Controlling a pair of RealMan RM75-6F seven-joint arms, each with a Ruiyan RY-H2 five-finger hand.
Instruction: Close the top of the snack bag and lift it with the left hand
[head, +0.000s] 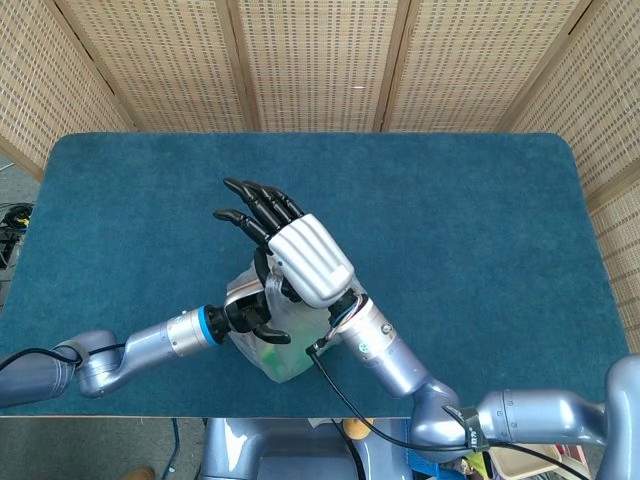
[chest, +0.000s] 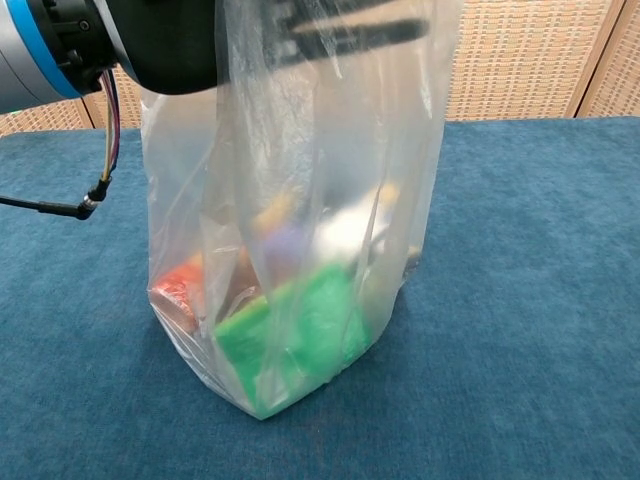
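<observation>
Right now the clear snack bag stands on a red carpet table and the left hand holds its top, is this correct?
Not quite: the table covering is dark blue, not red, as the chest view shows. The rest holds: the clear snack bag stands on it and the left hand holds its top.

No readable text, labels, brands or numbers are showing anywhere. The packets inside the snack bag (chest: 300, 250), below the left hand (head: 250, 312), are blurring through the clear plastic; any print on them is too indistinct to make out.
</observation>
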